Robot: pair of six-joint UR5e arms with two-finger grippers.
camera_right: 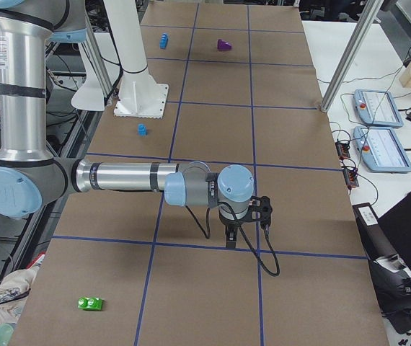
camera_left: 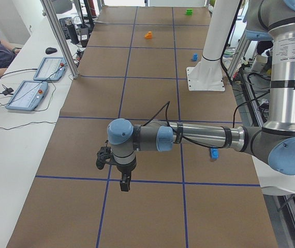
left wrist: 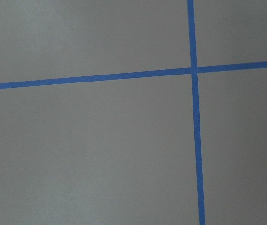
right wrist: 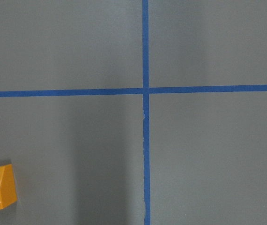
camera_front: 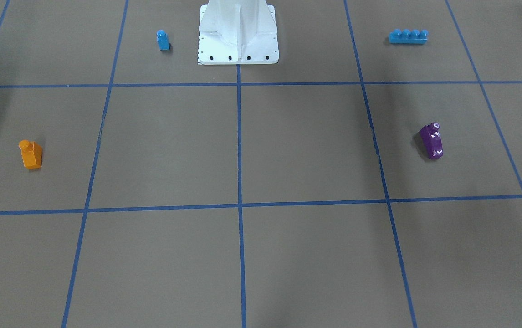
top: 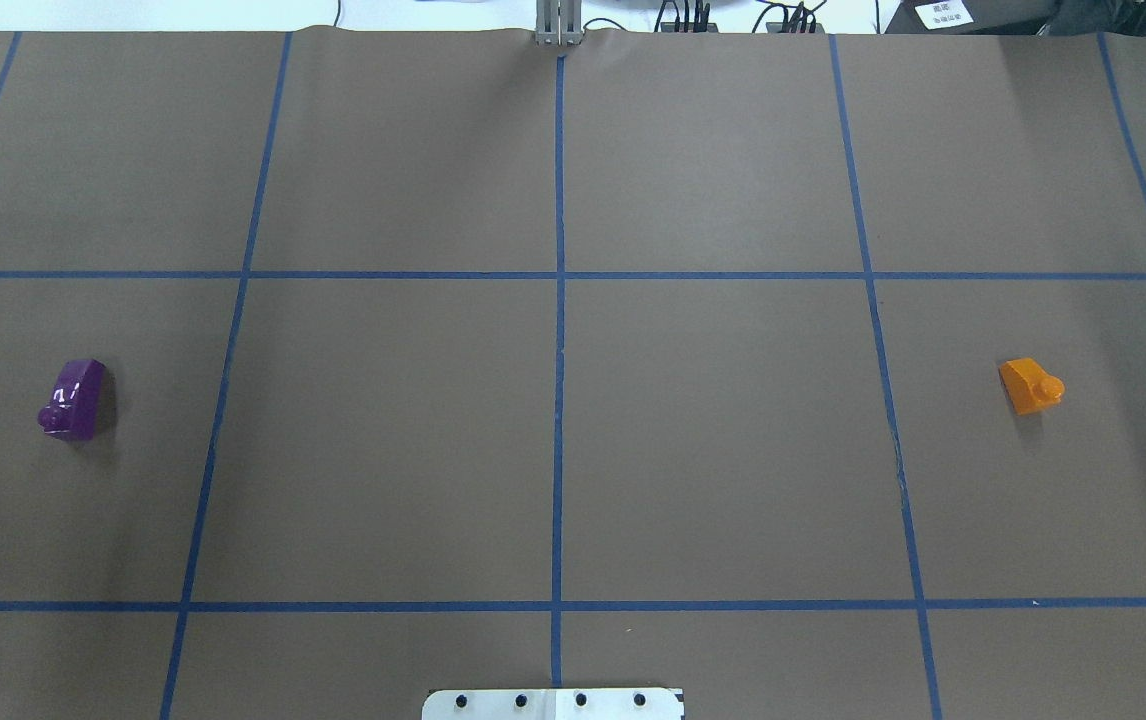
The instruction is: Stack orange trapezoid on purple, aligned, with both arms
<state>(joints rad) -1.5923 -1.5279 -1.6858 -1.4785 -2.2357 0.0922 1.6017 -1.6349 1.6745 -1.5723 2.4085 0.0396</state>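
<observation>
The orange trapezoid [top: 1030, 385] lies on the mat [top: 383, 450] at the robot's right, the purple [top: 73, 398] at its left, the 2 well apart. The left gripper [camera_left: 124, 182] and right gripper [camera_right: 228, 236] each hang pointing down above the mat; how open, I cannot tell.

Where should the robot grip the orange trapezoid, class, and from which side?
Take the orange trapezoid by its flat parallel sides, clear of the stud, coming down from above: it lies on its side, stud pointing sideways, and the sloped face invites slipping.

Robotics lab: jointed robot arm [camera_right: 119, 176] over tape-gridded table [top: 393, 440], teach pendants [camera_right: 383, 150], aluminium frame posts [camera_right: 355, 54].
</observation>
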